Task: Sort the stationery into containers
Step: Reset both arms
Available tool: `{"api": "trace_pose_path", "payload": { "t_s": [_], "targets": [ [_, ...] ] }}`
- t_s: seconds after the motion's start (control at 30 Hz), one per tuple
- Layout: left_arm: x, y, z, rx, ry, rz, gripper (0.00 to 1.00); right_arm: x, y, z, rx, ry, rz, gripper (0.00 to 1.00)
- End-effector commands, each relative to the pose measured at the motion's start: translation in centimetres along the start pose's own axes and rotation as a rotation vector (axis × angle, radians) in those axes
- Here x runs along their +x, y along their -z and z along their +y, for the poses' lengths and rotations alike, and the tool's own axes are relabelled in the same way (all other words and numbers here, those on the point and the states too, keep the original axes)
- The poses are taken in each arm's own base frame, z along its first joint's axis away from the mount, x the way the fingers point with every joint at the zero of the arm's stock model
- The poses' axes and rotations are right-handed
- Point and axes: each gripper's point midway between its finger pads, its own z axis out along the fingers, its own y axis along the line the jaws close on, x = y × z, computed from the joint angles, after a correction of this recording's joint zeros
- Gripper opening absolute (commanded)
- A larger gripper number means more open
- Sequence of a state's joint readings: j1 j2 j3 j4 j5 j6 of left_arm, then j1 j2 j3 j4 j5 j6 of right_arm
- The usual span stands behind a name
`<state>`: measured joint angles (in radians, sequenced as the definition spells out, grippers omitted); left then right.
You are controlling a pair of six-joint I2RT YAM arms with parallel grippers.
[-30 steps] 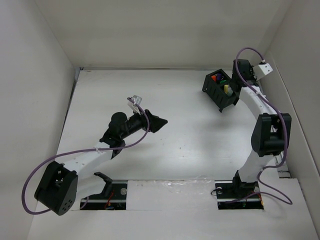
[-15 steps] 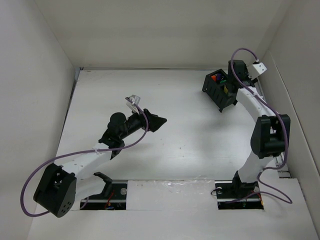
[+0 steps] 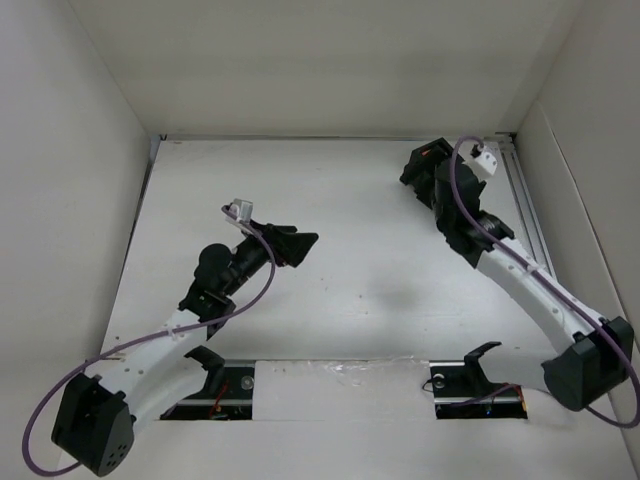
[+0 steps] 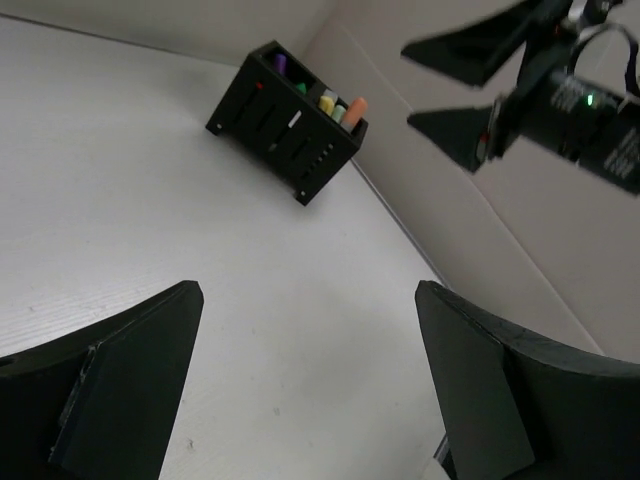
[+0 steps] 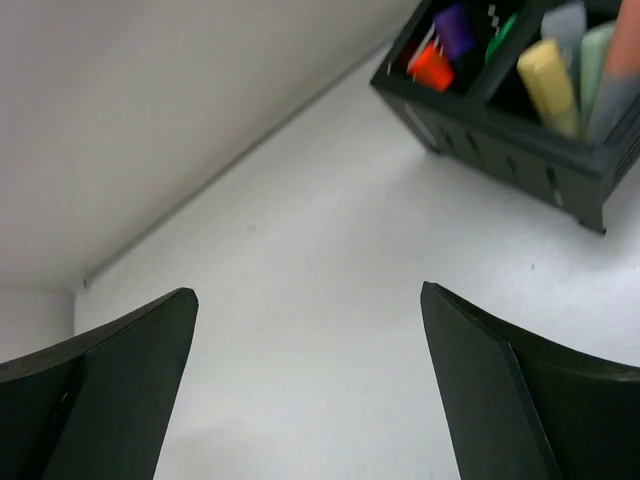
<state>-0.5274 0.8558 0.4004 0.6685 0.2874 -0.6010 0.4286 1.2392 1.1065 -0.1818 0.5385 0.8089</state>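
Observation:
The black two-compartment container (image 4: 290, 125) stands by the far right wall and holds the stationery upright. In the right wrist view the container (image 5: 520, 140) shows an orange marker (image 5: 432, 65) and a purple marker (image 5: 453, 28) in one compartment. A yellow highlighter (image 5: 548, 85) and several pale ones stand in the other. My right gripper (image 5: 308, 295) hangs open and empty above the table, just near of the container (image 3: 413, 166), which it partly hides in the top view. My left gripper (image 4: 308, 290) is open and empty over mid-table (image 3: 303, 245).
White walls close the table on the left, back and right. The right arm (image 3: 520, 280) stretches along the right side. From the left wrist view the right gripper (image 4: 406, 83) hovers high, to the right of the container. A purple cable (image 3: 250, 290) loops beside the left arm.
The right gripper has opened wide and moved left from beside the container as its arm stretched out. The left arm has shifted slightly left and back, still open.

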Motion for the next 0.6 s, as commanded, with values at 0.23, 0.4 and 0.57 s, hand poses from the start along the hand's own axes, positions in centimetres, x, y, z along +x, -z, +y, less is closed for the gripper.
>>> {"api": "trace_pose_path", "payload": {
  "t_s": [0.23,0.4,0.57],
  "targets": [
    [-1.8,1.0,3.1,-0.164,0.092,-0.109,1.0,5.6,7.8,-1.5,-0.1,0.044,0.128,0.99],
    [-2.0,1.6,4.2,-0.217,0.104,-0.151,1.0,6.8,8.6,-1.3,-0.114,0.023,0.174,0.99],
    [-2.2,2.2,4.6,-0.228,0.101,-0.185,0.99,7.9,9.3,-1.1,-0.1,0.033,0.204,0.99]
  ]
}}
